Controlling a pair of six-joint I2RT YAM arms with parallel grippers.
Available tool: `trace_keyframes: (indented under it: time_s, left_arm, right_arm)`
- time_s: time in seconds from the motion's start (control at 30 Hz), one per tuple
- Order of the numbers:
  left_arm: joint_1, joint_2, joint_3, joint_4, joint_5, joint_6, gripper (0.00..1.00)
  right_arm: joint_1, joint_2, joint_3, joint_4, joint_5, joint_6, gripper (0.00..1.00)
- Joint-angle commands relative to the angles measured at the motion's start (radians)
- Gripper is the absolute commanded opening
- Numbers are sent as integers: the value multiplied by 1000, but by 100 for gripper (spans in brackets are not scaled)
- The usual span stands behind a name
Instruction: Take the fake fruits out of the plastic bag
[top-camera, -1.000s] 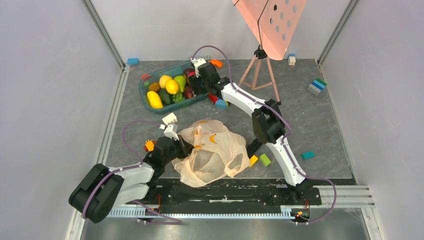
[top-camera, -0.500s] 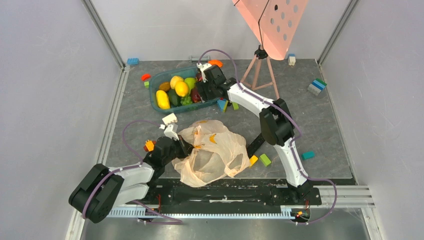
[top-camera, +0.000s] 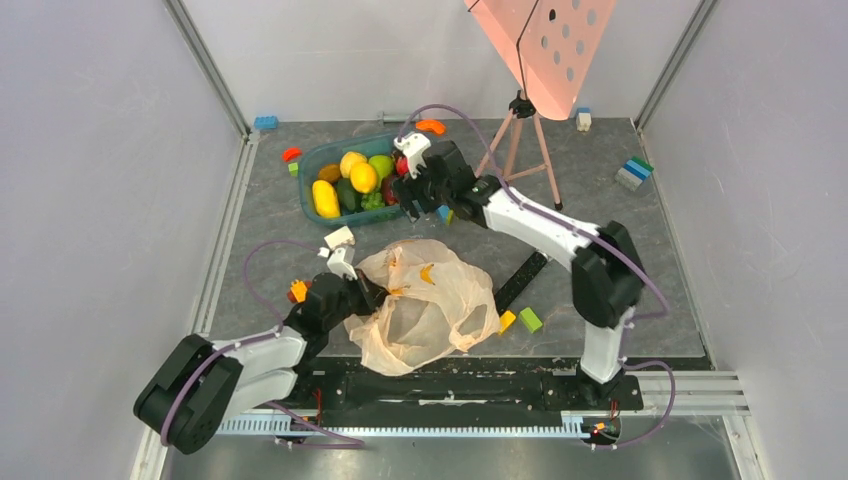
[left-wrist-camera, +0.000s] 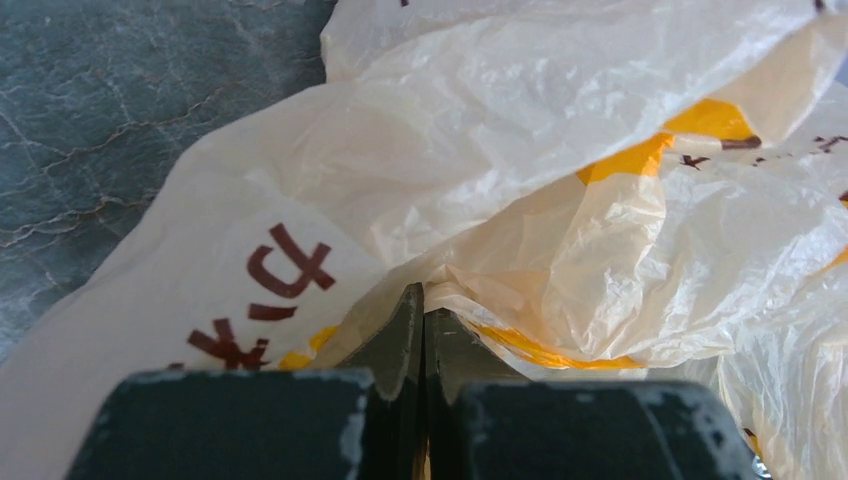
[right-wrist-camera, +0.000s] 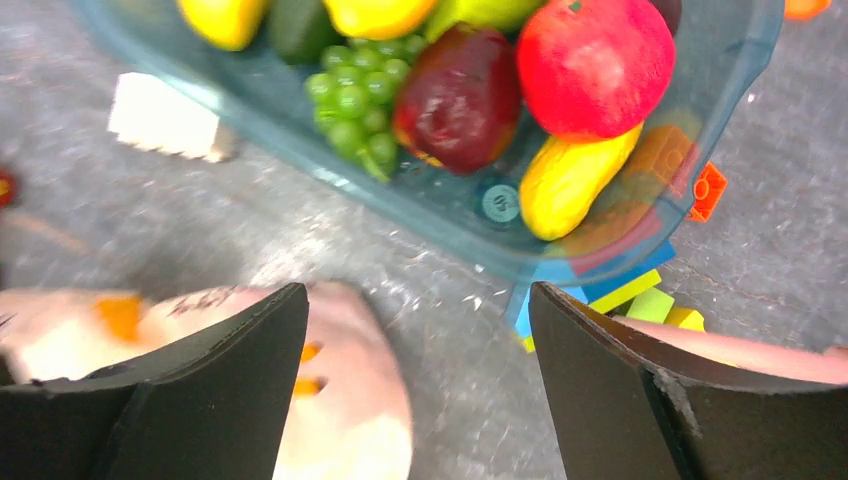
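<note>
Lying crumpled on the grey table (top-camera: 640, 260) close to the arm bases, the plastic bag (top-camera: 425, 305) is a thin cream sack with orange, yellow and dark red printed marks; whether anything is inside it cannot be told. The left gripper (top-camera: 362, 293) is at the bag's left edge, and the left wrist view shows its two dark fingers (left-wrist-camera: 400, 340) pressed together on a fold of the film, pinching the bag (left-wrist-camera: 560, 200). The fake fruits (top-camera: 355, 180) sit farther back in a teal tub (top-camera: 303, 178), well apart from the bag: several yellow ones, a green one and darker pieces. The right wrist view looks down into the tub (right-wrist-camera: 440, 225) and shows a bright red round fruit (right-wrist-camera: 595, 65), a dark maroon one (right-wrist-camera: 460, 100), a green grape bunch (right-wrist-camera: 355, 100) and a yellow fruit (right-wrist-camera: 570, 180) against the clear wall. The right gripper (top-camera: 412, 200) hangs above the table just beside the tub's near right corner, between tub and bag, its fingers (right-wrist-camera: 200, 400) spread wide with nothing between them. Small toy blocks lie scattered around: an orange block (top-camera: 297, 291) by the left arm, a yellow block (top-camera: 507, 320) and a green block (top-camera: 530, 320) right of the bag. A pink perforated panel (top-camera: 540, 50) stands on a tripod at the far side.
</note>
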Motion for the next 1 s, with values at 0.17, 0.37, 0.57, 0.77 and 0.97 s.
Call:
trace_keyframes:
  time_s: [0.17,0.37,0.57,0.77,0.97]
  left_arm:
    - [2,-182,109,-121,17,81,2]
    - [3,-177,138,-130,14,88,2]
    - [3,-116,143,-62,37,57,2]
    - [4,-115,163,-57,49,44,2]
    - [4,-164,167,-82,42,46,2]
  right_arm:
    - [195,-508,-440,191,-67,-81,80]
    - [325,-780,-719,274,-85,-15,71]
    - [405,-916,-819,298,-98,25,67]
    - [461,-871,-835,287,-153,42,61]
    - [512,-801,-858,314,-106,2,54]
